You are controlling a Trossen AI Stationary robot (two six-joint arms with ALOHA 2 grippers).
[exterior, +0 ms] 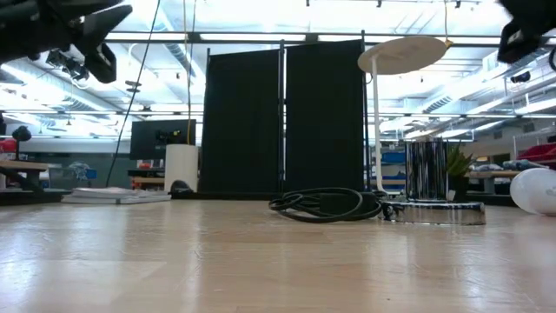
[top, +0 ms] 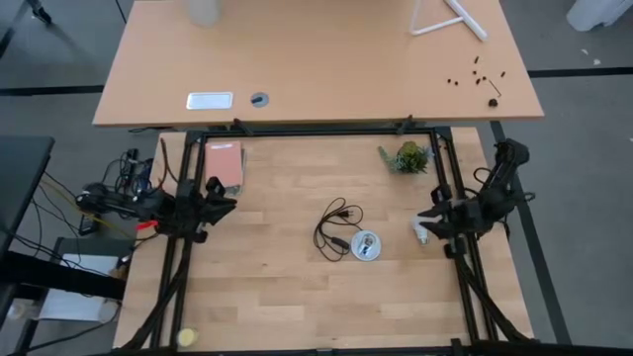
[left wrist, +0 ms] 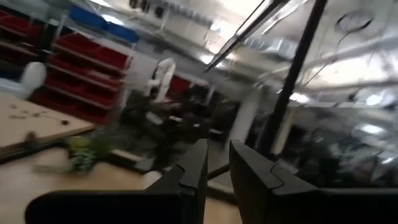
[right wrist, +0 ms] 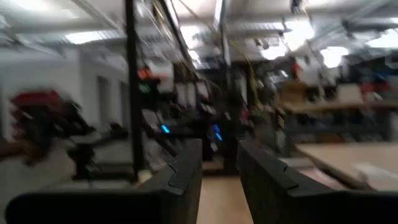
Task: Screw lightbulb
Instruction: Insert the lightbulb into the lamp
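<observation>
Right gripper [top: 432,213] part open, holding nothing, raised at the table's right edge, just above the lightbulb [top: 422,234], which lies on its side on the wood. Left gripper [top: 220,206] parked at the left edge, fingers nearly together, empty. Socket disc [top: 365,245] near the bulb, towards centre, cord [top: 336,225] coiled beside it. Judgement: open the right jaws, descend, grip the glass gently, keep the screw base free
</observation>
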